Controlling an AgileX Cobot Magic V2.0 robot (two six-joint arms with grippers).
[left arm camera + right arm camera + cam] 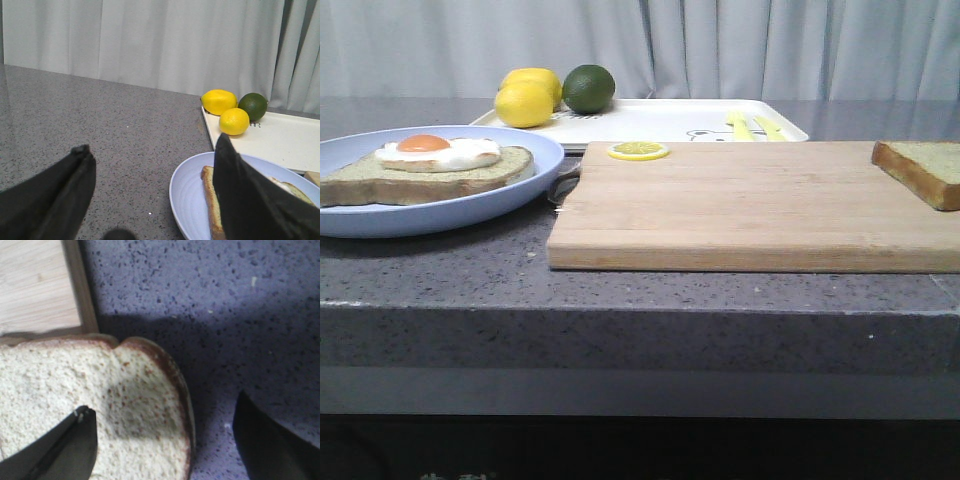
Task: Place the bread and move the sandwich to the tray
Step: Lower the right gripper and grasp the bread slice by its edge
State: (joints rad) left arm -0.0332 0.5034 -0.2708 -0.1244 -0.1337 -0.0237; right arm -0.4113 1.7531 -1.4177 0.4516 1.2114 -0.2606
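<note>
Place: a staged kitchen-style counter, likely a test setup, not a lived-in kitchen.
Counter: dark speckled stone-look top (470, 270) with a thick front edge.
Food props: sandwich (425, 168) with fried egg on a pale-blue plate (535, 150); bread (923, 170) on a wooden board (740, 215); lemon slice (638, 151) at the board's far edge.
Serving ware: white tray (660, 122) bearing two lemons (525, 100), a lime (588, 88) and yellow cutlery (752, 126).
Backdrop: plain grey curtain (720, 45) across the whole rear; no stove, sink or cupboards visible.
</note>
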